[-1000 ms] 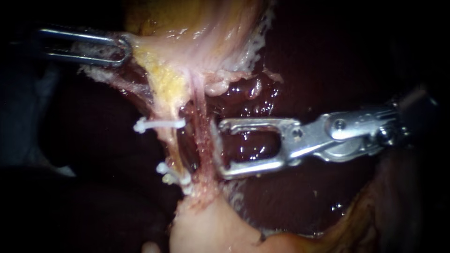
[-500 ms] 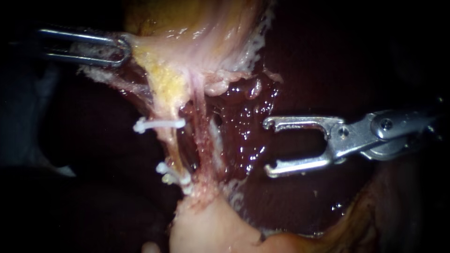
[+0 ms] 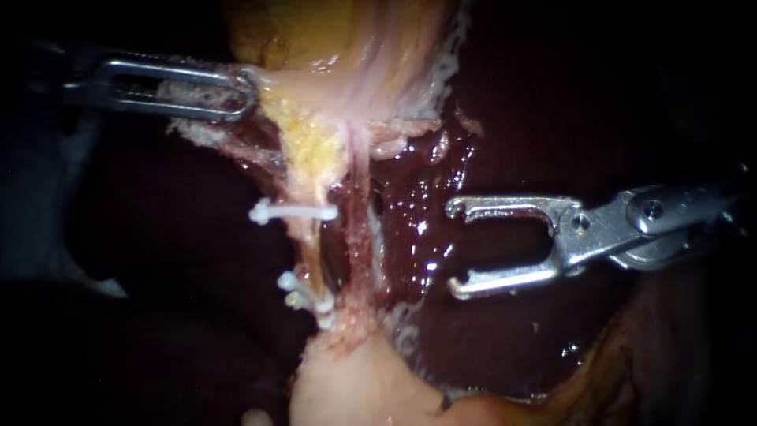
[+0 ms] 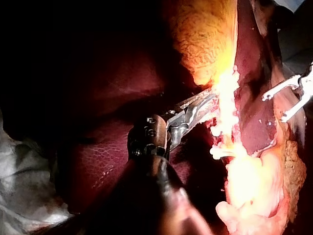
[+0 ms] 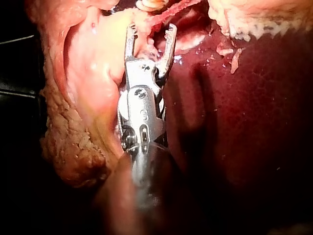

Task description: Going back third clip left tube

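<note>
Right instrument (image 3: 452, 249), bright steel with two slotted jaws, hangs over the wet, dark red liver (image 3: 505, 134). Its jaws are spread wide and there is nothing between them. It sits off to the right of the tubes in the endoscope view, clearly apart from them.

Over to the thin, pale yellowish left tube (image 3: 311, 244), running down from the fatty tissue above. One slim white plastic clip (image 3: 292, 211) lies straight across it. Lower down, a pair of white clips (image 3: 303, 296) sits close together on the same strand, just above the pale pink mound of tissue (image 3: 355, 386). Beside it, a dark gap between them along most of its length, runs the reddish, grainy right tube (image 3: 359, 237), and it carries no clip that shows.

Left instrument (image 3: 251, 93), a slim steel loop-jawed tool coming in from the left, has its jaws closed on the frayed edge of the pale yellow-pink gallbladder tissue (image 3: 331, 55), which is pulled taut toward it.

From the left wrist view, the left instrument (image 4: 210, 98) runs its jaws into the brightly lit tissue. One white clip (image 4: 220, 152) shows beneath them, and the right instrument (image 4: 275, 107) gapes beyond the strand.

From the right wrist view, the right instrument (image 5: 151, 28) shows the same wide gape. Lumpy pale tissue lies along one side of its shaft and liver along the other.
</note>
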